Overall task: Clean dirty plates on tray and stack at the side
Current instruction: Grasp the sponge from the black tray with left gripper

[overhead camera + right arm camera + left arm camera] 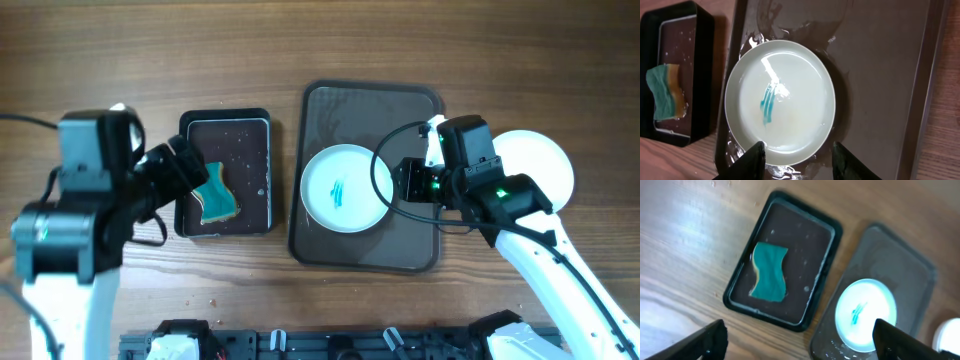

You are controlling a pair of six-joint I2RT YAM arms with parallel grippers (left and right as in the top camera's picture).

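One white plate (342, 187) with teal smears lies on the left part of the dark brown tray (405, 115); it also shows in the right wrist view (782, 95) and the left wrist view (865, 311). A clean white plate stack (545, 160) sits on the table right of the tray. My right gripper (797, 160) is open and empty, hovering over the plate's near rim. My left gripper (800, 342) is open and empty, above the table near the small black tray.
A small black tray (240, 122) left of the brown tray holds a teal sponge (215, 197), which also shows in the left wrist view (769, 271). Water droplets lie on both trays. Bare wood table surrounds them.
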